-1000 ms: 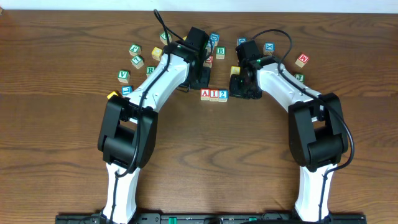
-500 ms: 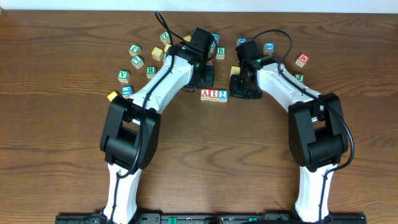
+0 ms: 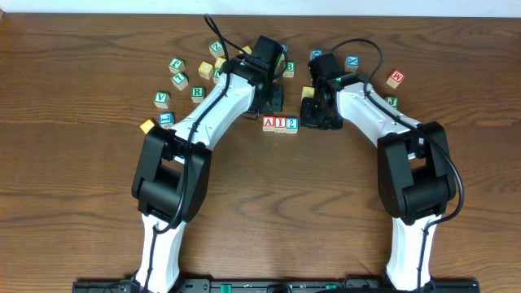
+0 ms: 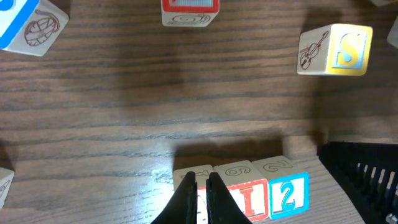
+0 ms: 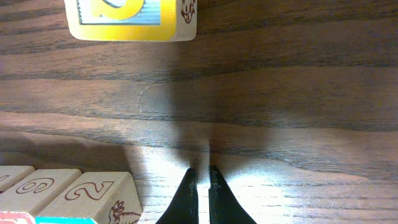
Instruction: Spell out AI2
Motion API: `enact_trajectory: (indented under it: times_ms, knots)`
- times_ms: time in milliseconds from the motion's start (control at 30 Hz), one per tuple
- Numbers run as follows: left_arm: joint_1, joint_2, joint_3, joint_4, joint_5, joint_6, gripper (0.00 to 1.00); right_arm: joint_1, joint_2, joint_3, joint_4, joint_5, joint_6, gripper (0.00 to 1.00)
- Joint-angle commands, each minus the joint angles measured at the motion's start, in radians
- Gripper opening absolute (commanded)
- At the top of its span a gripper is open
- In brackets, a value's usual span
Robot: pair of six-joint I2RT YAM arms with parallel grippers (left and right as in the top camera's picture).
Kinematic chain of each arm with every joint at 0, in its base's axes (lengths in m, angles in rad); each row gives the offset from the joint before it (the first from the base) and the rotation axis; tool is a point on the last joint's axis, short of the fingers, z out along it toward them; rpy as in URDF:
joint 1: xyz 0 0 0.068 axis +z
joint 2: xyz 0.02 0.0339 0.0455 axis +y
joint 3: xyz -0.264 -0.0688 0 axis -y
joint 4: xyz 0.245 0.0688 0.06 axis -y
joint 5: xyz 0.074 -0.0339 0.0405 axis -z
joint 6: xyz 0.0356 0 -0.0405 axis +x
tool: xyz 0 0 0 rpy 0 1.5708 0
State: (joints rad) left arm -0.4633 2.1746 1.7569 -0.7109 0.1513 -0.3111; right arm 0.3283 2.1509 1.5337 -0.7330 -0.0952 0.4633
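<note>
Three light-wood cubes stand in a touching row reading A, I, 2: the A cube (image 3: pixel 269 124), the I cube (image 3: pixel 280 124) and the 2 cube (image 3: pixel 291 124). In the left wrist view the A cube (image 4: pixel 186 177) is partly hidden by my fingers, with the I cube (image 4: pixel 249 199) and 2 cube (image 4: pixel 287 194) to its right. My left gripper (image 3: pixel 270 102) (image 4: pixel 201 180) is shut and empty, just above the A cube. My right gripper (image 3: pixel 313 116) (image 5: pixel 201 173) is shut and empty, right of the 2 cube (image 5: pixel 93 196).
Loose letter cubes lie scattered behind the row: green-lettered ones (image 3: pixel 177 65) at the left, a yellow S cube (image 4: pixel 336 50), a yellow-faced cube (image 5: pixel 127 18), a red-lettered cube (image 3: pixel 396 78) at the right. The table (image 3: pixel 269 203) is dark wood.
My left gripper has shifted slightly right and back, still above the A cube. The right arm and the three cubes have not moved.
</note>
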Motion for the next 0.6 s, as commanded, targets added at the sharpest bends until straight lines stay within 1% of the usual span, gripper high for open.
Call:
enact_trajectory:
  times_ms: [0,167,567]
  knots:
    - [-0.003,-0.003,0.0,0.011,-0.018,-0.005,0.08,0.0,-0.024,-0.016,0.0,0.015,0.011,0.03]
    - [-0.003,-0.003,-0.016,0.021,-0.047,-0.005,0.08,0.001,-0.024,-0.016,0.0,0.015,0.011,0.04]
    - [-0.005,-0.003,-0.035,0.05,-0.047,-0.005,0.08,0.0,-0.024,-0.016,0.0,0.015,0.011,0.04]
